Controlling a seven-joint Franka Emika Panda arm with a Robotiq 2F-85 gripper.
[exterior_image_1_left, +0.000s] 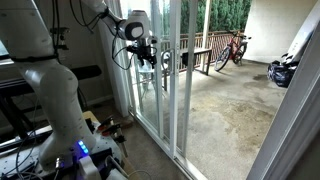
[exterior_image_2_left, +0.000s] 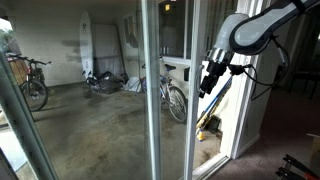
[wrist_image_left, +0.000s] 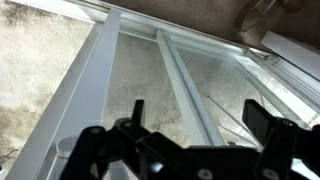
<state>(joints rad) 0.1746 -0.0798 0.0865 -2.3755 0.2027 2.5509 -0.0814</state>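
Observation:
My gripper (exterior_image_1_left: 148, 53) (exterior_image_2_left: 209, 82) hangs at the end of the white arm, close to a white-framed sliding glass door (exterior_image_1_left: 167, 80) (exterior_image_2_left: 150, 100). In the wrist view the gripper (wrist_image_left: 200, 114) is open, its two black fingers (wrist_image_left: 262, 118) spread wide with nothing between them. A narrow white frame bar (wrist_image_left: 183, 85) of the door runs through the gap between the fingers, a little beyond them. A wider white frame bar (wrist_image_left: 88, 95) lies to the left. I cannot tell whether the fingers touch the door.
Beyond the glass is a concrete patio with bicycles (exterior_image_1_left: 235, 47) (exterior_image_2_left: 33, 80) (exterior_image_2_left: 176, 97), a surfboard (exterior_image_2_left: 88, 48) against the wall and a dark bag (exterior_image_1_left: 283, 72). The robot's base with loose cables (exterior_image_1_left: 100, 130) stands indoors beside the door.

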